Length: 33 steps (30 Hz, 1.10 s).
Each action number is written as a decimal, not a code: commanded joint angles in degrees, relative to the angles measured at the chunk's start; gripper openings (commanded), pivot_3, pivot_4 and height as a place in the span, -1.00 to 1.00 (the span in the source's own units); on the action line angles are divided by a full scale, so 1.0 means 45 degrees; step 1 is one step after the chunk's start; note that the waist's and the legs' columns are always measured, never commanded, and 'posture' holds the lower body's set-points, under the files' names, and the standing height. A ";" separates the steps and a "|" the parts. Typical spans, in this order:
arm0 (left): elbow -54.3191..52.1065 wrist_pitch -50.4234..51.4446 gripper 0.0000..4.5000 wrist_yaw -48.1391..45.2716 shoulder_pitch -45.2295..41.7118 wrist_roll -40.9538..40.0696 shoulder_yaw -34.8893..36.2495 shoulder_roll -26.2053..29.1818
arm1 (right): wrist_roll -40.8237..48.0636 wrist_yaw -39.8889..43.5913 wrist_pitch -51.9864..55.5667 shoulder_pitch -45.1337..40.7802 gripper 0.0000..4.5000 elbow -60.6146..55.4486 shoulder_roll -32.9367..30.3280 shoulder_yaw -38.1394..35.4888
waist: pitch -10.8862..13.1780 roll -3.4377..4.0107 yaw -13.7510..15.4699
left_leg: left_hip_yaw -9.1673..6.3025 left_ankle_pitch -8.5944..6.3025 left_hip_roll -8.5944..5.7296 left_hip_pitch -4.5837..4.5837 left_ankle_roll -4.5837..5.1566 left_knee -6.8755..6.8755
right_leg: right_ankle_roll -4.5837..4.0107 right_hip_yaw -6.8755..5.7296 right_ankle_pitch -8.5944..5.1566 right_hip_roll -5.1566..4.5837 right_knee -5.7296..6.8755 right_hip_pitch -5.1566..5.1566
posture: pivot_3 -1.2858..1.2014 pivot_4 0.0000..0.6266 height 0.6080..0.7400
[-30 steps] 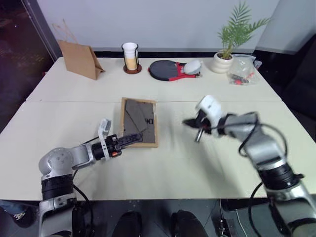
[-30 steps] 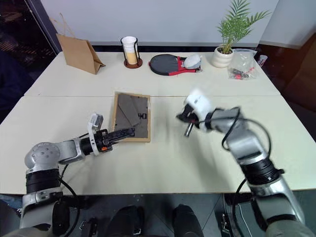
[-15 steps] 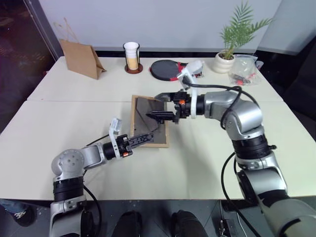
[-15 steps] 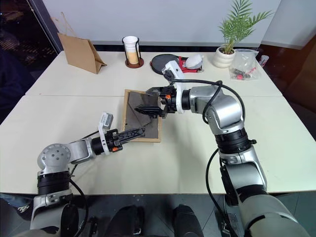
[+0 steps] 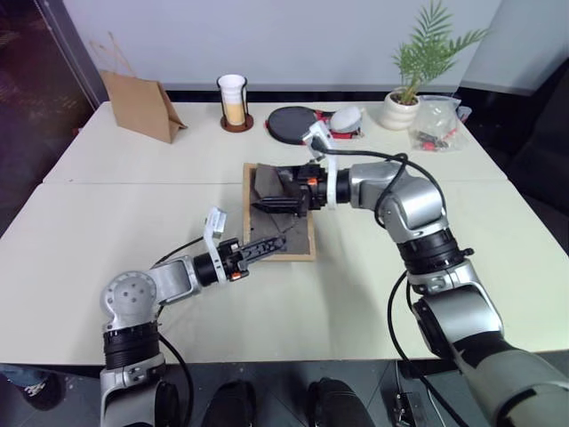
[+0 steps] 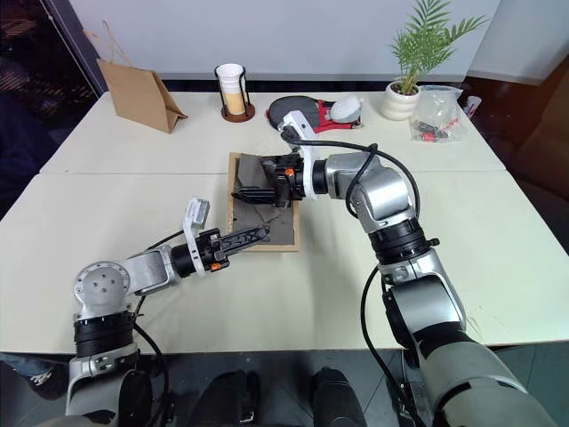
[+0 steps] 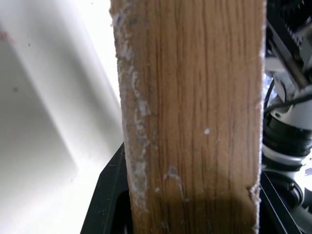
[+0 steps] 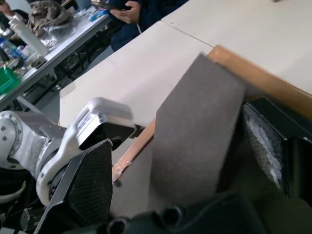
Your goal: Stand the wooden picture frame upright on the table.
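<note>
Right gripper swung onto wooden picture frame stand; jaws wide.

The wooden picture frame is showing a pale, straight-grained wood edge, scuffed and flecked with whitish residue in the left wrist view, while its dark grey-brown back and easel stand are looking matt and finely felted, like cloth-covered board. The table is presenting a smooth cream surface with a soft sheen. The right gripper fingers are appearing as black plastic with a woven, carbon-like texture, and the left gripper is reading as matt black plastic.
</note>
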 commanded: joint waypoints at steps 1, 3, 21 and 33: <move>-0.0022 -0.0295 -0.51 0.0582 -0.0515 -0.0968 0.0621 -0.0138 | 0.0436 -0.0044 0.0459 -0.0043 0.97 -0.1532 -0.0330 -0.0293 | 0.0000 0.0000 0.0010 | 0.0001 0.0000 0.0000 0.0000 0.0000 -0.0001 | 0.0000 0.0001 0.0000 0.0000 -0.0001 0.0000 | 0.03 -0.52 1.00; 0.0129 -0.0351 -0.51 0.0868 -0.0584 -0.1144 0.0709 -0.0176 | 0.0623 -0.0148 0.0832 0.0069 0.97 -0.2171 -0.0546 -0.0434 | 0.0000 0.0000 0.0017 | 0.0001 0.0000 -0.0002 -0.0001 0.0000 -0.0003 | 0.0000 0.0001 0.0000 -0.0002 -0.0005 0.0000 | 0.03 -0.52 1.00; 0.0325 -0.0700 -0.51 0.0645 -0.0057 -0.2264 0.0402 0.0571 | -0.0771 -0.0645 -0.0425 0.1244 0.97 -0.3778 -0.3787 -0.0148 | 0.0002 -0.0003 0.0080 | 0.0012 0.0001 -0.0012 -0.0002 0.0000 -0.0025 | -0.0004 0.0002 -0.0003 0.0001 -0.0041 -0.0001 | 0.03 -0.52 1.00; 0.0603 -0.0720 -0.51 0.3342 0.0938 -0.7686 0.0196 0.2051 | -0.9505 -0.6035 -1.7136 0.2084 0.97 0.0508 -0.5915 0.1313 | 0.0007 -0.0010 -0.0104 | 0.0037 0.0017 0.0007 0.0028 -0.0028 -0.0040 | 0.0004 0.0052 -0.0005 0.0068 -0.0025 -0.0005 | 0.03 -0.52 1.00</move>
